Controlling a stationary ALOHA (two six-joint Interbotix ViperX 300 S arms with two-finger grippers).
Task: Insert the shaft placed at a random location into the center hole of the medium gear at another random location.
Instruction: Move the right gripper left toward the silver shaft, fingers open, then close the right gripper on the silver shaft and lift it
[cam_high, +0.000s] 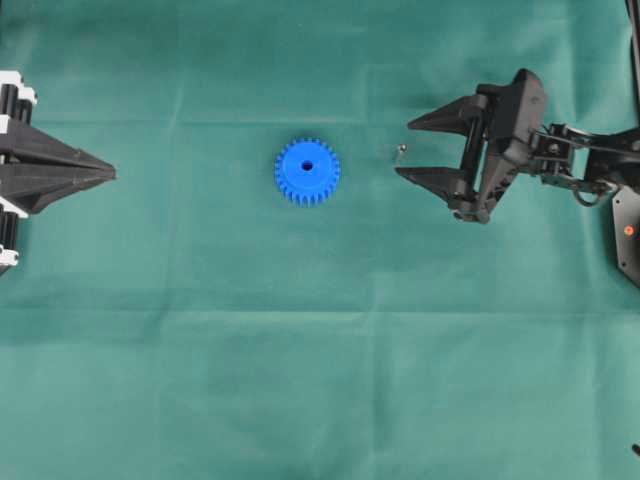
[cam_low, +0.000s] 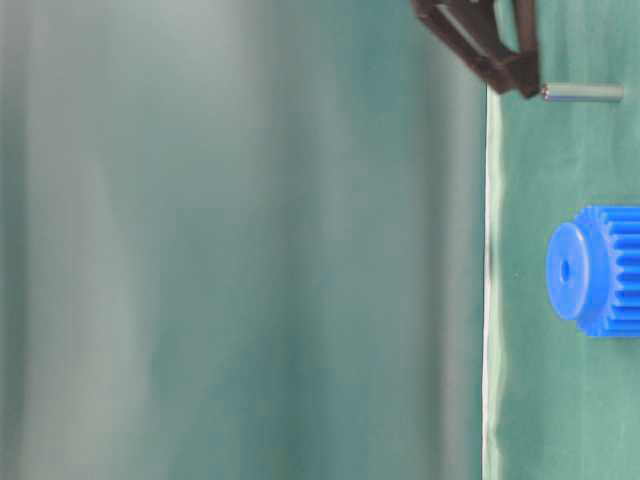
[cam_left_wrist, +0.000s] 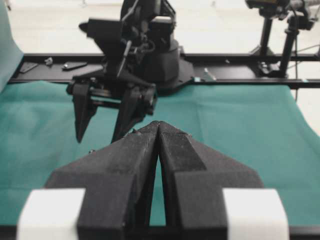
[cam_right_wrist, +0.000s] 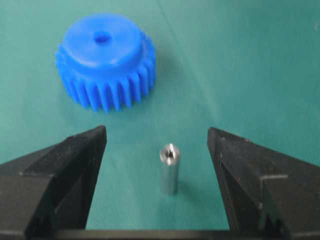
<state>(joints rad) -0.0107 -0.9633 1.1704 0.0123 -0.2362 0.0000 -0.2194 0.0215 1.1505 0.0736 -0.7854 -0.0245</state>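
Landmark: gear (cam_high: 307, 171), blue, lying flat on the green cloth (cam_high: 320, 350) near the middle of the overhead view, hub up. Centre hole (cam_high: 306, 167) open, dark, nothing in it. In the right wrist view the gear (cam_right_wrist: 105, 60) sits ahead of the fingers, to their left, with the hole (cam_right_wrist: 102, 36) plainly visible.

Shaft (cam_high: 399, 152): small silver pin, standing on end on the cloth, apart from the gear on the side toward the right arm. Not touching the gear. In the right wrist view the shaft (cam_right_wrist: 169, 168) stands upright between the two fingers, closer to the one on the right of that view, clear of both. In the table-level view the shaft (cam_low: 582, 92) is seen with the gear (cam_low: 595, 270) apart from it; a dark fingertip ends right at the pin's top, contact cannot be told.

Right gripper (cam_high: 400, 151): jaws spread wide, one finger on each side of the shaft, holding nothing. Fingertips point toward the gear and stop short of it.

Left gripper (cam_high: 112, 174): at the far edge of the cloth, well apart from the gear on the side opposite the shaft. Jaws pressed together to a point, nothing between them; the left wrist view shows the same gripper (cam_left_wrist: 158, 125) with the two fingers meeting at the tips.
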